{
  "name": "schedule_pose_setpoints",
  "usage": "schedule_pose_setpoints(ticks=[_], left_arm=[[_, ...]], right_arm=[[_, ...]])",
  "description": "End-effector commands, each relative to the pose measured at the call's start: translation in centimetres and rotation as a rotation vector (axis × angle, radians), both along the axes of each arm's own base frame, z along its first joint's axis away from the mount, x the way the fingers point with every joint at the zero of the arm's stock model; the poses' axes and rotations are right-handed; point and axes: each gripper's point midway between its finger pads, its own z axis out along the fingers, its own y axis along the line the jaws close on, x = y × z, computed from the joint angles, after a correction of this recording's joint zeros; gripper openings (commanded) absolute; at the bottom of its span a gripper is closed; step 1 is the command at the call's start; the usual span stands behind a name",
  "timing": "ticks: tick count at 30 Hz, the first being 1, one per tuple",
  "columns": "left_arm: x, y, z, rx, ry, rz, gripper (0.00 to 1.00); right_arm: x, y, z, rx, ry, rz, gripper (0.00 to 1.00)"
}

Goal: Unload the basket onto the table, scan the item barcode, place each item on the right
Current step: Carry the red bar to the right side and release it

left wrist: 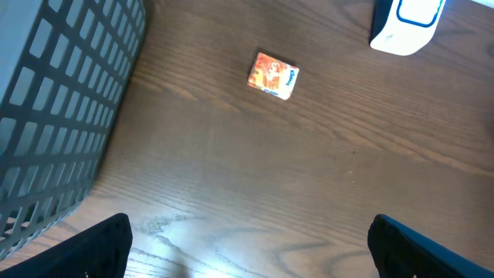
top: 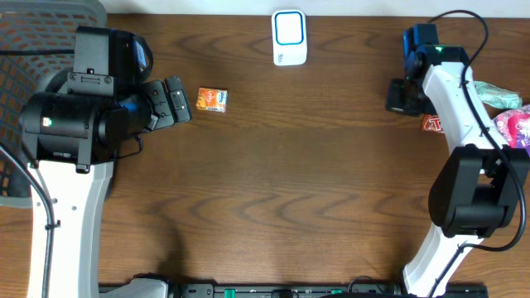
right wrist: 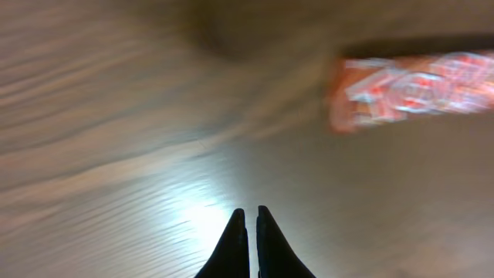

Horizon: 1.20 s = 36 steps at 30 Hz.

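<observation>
**Orange box sits straight ahead of the open left jaws; right jaws closed on nothing**

The left gripper [top: 175, 101] stands with its jaws spread wide and empty. The orange box [top: 212, 99] lies on the table [top: 273, 190] just beyond the fingertips, in line with the way the gripper points. From the left wrist, the box sits ahead and roughly centred between the 2 fingers, lying flat. It is close to square, and its slightly longer side runs at a slant to the gap between them. By my reading, this is the item the left arm is better placed to take, since it is far nearer than the right arm.

The right gripper [right wrist: 250, 211] has its jaws pressed together with nothing between them. A red packet [right wrist: 417, 96] lies ahead and off to the right of the tips, apart from them. Its long axis runs across the wrist view, and motion blur hides the detail.

The scanner [top: 289, 37] stands at the far edge, between the 2 arms, well apart from both items.

Count:
- 2 arms
- 1 scanner
- 1 orange box
- 1 grey basket [top: 41, 25] at the left
- 3 packets at the right: the red one, a green one [top: 497, 94] and a pink one [top: 517, 128]

Which of these is due for scanning I cannot tell for certain.
</observation>
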Motion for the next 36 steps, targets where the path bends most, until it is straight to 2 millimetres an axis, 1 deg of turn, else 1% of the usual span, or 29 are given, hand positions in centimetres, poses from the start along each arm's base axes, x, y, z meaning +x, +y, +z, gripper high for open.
schedule_pose_setpoints(ticks=[1, 3, 7, 12, 14, 18, 22, 25, 27, 31, 33, 35, 36], left_arm=[[0.0, 0.3, 0.1, 0.010, -0.002, 0.012, 0.98], [0.0, 0.3, 0.1, 0.010, -0.002, 0.012, 0.98], [0.0, 0.3, 0.1, 0.010, -0.002, 0.012, 0.98], [0.0, 0.3, 0.1, 0.010, -0.002, 0.012, 0.98], [0.0, 0.3, 0.1, 0.010, -0.002, 0.012, 0.98], [0.0, 0.3, 0.1, 0.010, -0.002, 0.012, 0.98], [0.0, 0.3, 0.1, 0.010, -0.002, 0.012, 0.98], [0.0, 0.3, 0.1, 0.010, -0.002, 0.012, 0.98], [0.0, 0.3, 0.1, 0.010, -0.002, 0.012, 0.98], [0.0, 0.3, 0.1, 0.010, -0.002, 0.012, 0.98], [0.0, 0.3, 0.1, 0.010, -0.002, 0.012, 0.98], [0.0, 0.3, 0.1, 0.010, -0.002, 0.012, 0.98], [0.0, 0.3, 0.1, 0.010, -0.002, 0.012, 0.98]], right_arm=[[-1.6, -3.9, -0.8, -0.146, 0.028, -0.116, 0.03], [-1.9, -4.5, -2.0, -0.134, 0.026, -0.132, 0.03], [-1.8, -5.2, -4.8, -0.077, -0.006, -0.132, 0.01], [-2.7, -6.6, -7.2, 0.013, -0.024, -0.195, 0.01], [-3.1, -7.2, -7.8, 0.054, -0.029, -0.221, 0.01], [-3.2, -7.8, -8.4, 0.119, -0.049, -0.225, 0.01], [-2.6, -8.5, -8.3, 0.146, -0.090, -0.235, 0.01], [-1.7, -8.4, -8.3, 0.168, -0.122, -0.217, 0.01], [-1.3, -8.0, -8.6, 0.192, -0.133, -0.211, 0.01], [-1.1, -7.8, -10.2, 0.211, -0.121, -0.213, 0.01], [-1.1, -7.9, -11.6, 0.208, -0.104, -0.217, 0.01], [-1.1, -8.4, -12.7, 0.191, -0.097, -0.225, 0.01], [-1.0, -9.0, -13.1, 0.171, -0.102, -0.232, 0.01]])
